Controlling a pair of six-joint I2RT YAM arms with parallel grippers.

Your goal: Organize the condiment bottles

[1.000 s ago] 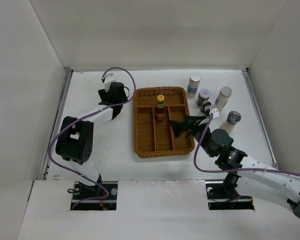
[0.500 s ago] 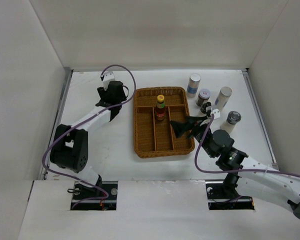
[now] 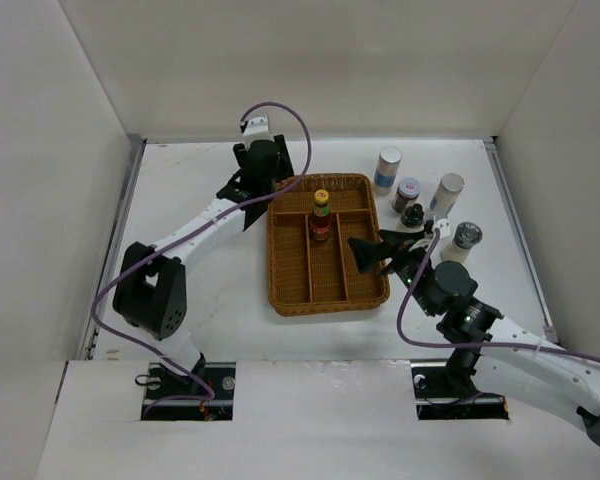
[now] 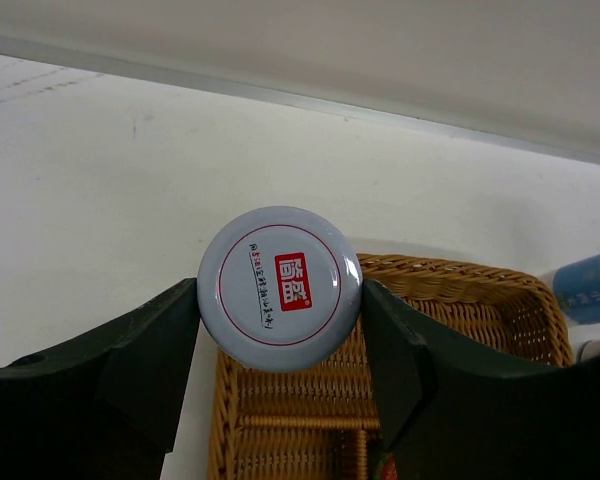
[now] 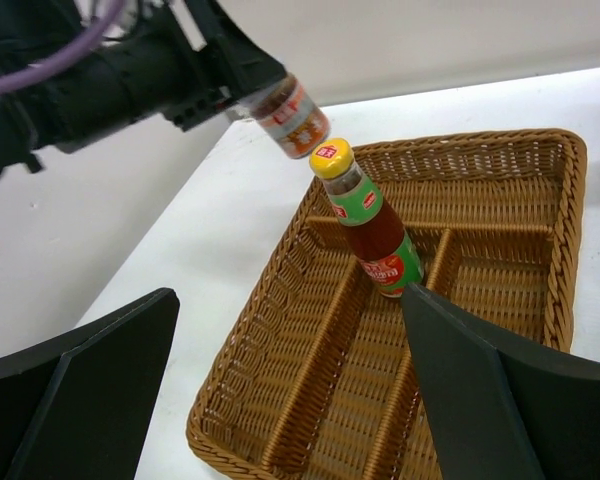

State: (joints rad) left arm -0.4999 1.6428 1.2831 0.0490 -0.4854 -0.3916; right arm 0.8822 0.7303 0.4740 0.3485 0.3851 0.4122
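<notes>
Holding a jar (image 5: 292, 115) in my left gripper (image 4: 280, 335), with the fingers (image 4: 150, 340) clamped on either side just under its lid (image 4: 280, 288), I have it in the air at about the far-left corner of the tray (image 3: 273, 250). The sauce bottle (image 3: 321, 215) stands in the tray's far middle section.

To place the jar well, I'd carry it right until it sits over a compartment and not the rim. I'd keep it upright, lower it until the base rests on the wicker, and only then let go. I'd pass wide of the sauce bottle, which looks easy to topple. My right gripper (image 3: 363, 253) hangs spread and empty at the tray's right edge.

Right of the tray on the table wait two shakers (image 3: 387, 168), a second jar (image 3: 407, 192), a dark bottle (image 3: 413, 213) and a grinder (image 3: 465, 238).

The lid carries a red square with white Chinese characters, a line of small dark script and a thin red ring, none of which I can read. The sauce bottle's yellow cap bears a red mark. Its label is red and green, and the text is too small to read.
</notes>
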